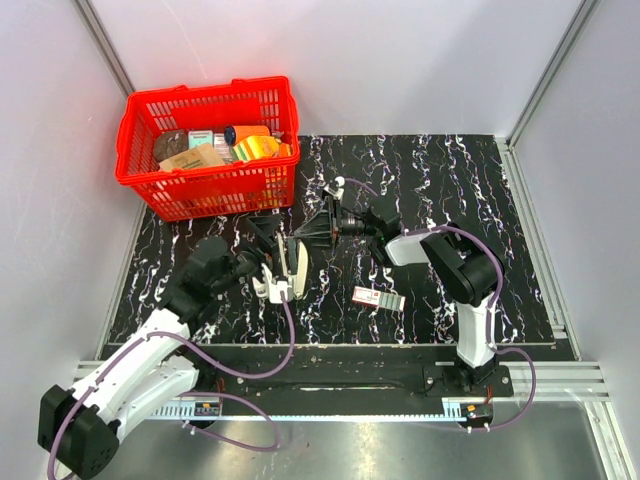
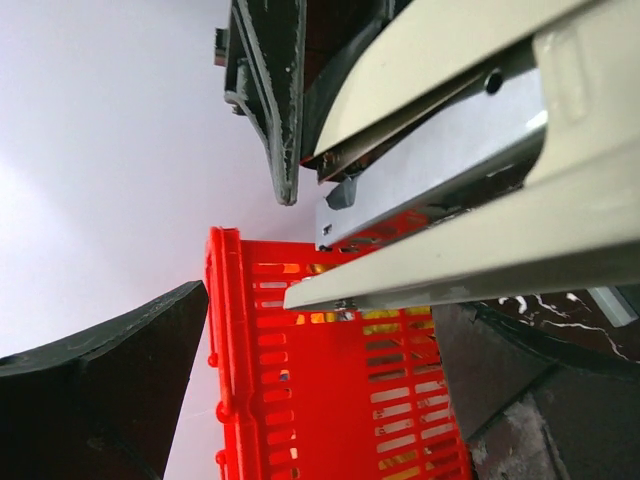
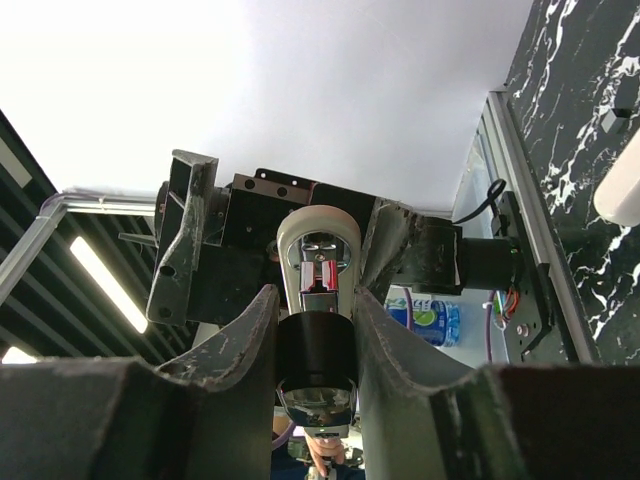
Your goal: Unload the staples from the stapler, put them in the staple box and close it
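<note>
The black marbled desk (image 1: 450, 180) fills the floor of the white-walled cell, and a red plastic basket (image 1: 220, 192) stands at its far left corner, filled with assorted packets (image 1: 195, 155). The left arm (image 1: 150, 340) reaches from the near left corner toward the middle of the desk, while the right arm (image 1: 470, 280) rises from its base on the near right and bends leftward to meet it. The left gripper (image 1: 268, 258) is spread as wide as it goes and grips nothing; its dark fingers (image 2: 100, 390) stand well apart at the edges of its own wrist view, with the basket's slatted wall behind them. The right gripper (image 1: 318, 230) is partly closed and clamped on the stapler (image 1: 293, 262), its two fingers (image 3: 240, 340) pressing either side of the stapler's end. The stapler is lifted off the desk at mid-desk, just in front of the basket and right beside the open left gripper, its length running toward the near edge. In the left wrist view its pale arm is hinged apart from the silver metal channel. A small flat red-and-white box (image 1: 378, 298) lies on the desk, near the stapler and to its right.
</note>
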